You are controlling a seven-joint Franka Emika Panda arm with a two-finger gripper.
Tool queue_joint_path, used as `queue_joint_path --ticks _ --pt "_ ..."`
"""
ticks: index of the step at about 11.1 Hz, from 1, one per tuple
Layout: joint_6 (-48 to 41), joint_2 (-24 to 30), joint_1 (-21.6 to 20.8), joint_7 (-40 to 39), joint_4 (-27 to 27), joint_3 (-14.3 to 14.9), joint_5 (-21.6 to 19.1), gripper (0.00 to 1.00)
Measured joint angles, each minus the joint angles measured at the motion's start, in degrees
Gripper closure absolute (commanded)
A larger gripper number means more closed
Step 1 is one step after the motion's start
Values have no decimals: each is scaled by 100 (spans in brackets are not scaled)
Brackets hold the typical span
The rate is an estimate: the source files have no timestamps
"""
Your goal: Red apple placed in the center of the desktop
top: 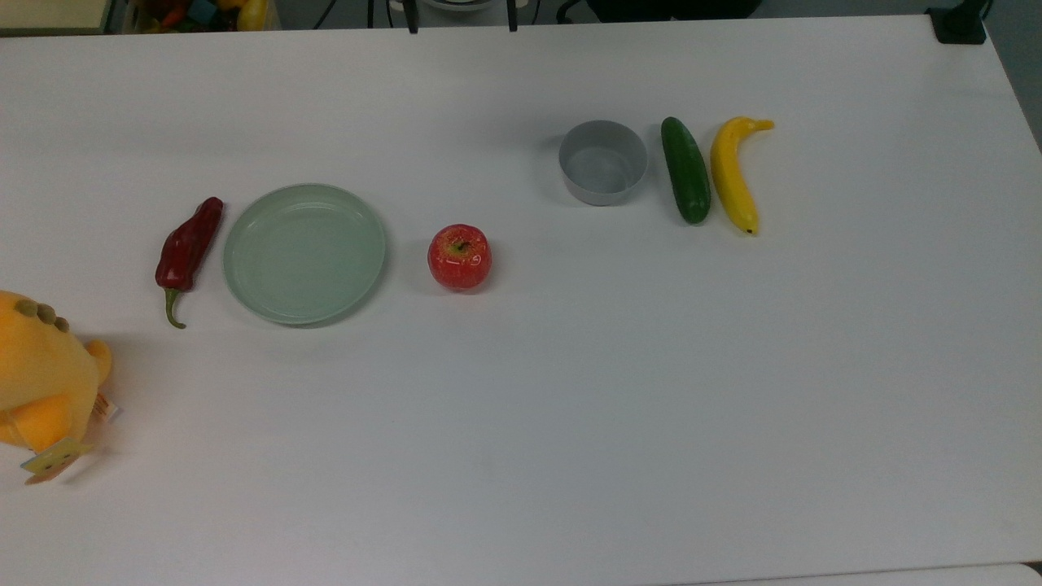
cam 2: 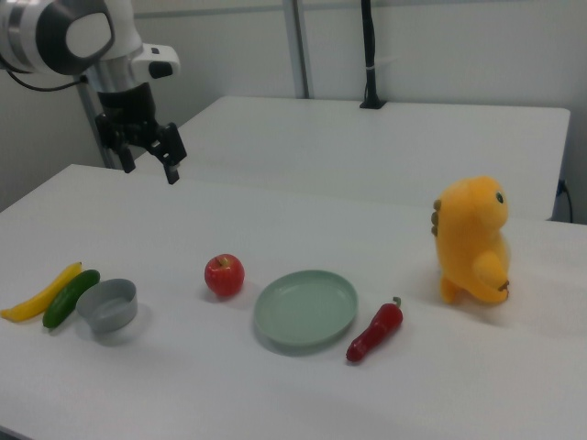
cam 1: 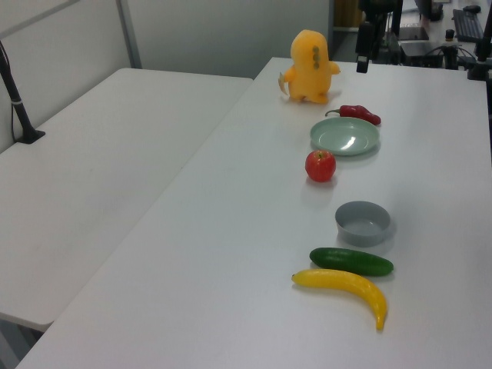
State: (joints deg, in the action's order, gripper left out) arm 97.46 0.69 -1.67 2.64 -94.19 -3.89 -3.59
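Note:
The red apple (top: 459,257) (cam 1: 320,166) (cam 2: 224,275) rests on the white desktop (top: 570,407) (cam 1: 231,254) (cam 2: 275,394), between the pale-green plate and the grey bowl. My gripper (cam 2: 149,168) hangs in the air well above the table, behind and to the right view's left of the apple. It is open, with nothing between its fingers. In the top view the gripper (top: 462,24) pokes in at the top edge as two dark fingertips, straight beyond the apple. The left view has the gripper (cam 1: 363,55) high at the far end of the table.
A pale-green plate (top: 304,253) and a dark-red chili (top: 189,248) lie at the top view's left of the apple. A grey bowl (top: 602,161), cucumber (top: 685,169) and banana (top: 732,173) lie to its right. An orange plush toy (top: 41,382) stands at the left edge.

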Motion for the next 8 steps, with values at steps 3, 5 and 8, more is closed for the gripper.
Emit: queue_joint_path --ticks 3,5,8 --pt "201 -48 13 -415 9 241 1 0" --pt "208 -39 13 -415 19 263 0 0" --pt "208 -30 13 -415 20 263 0 0"
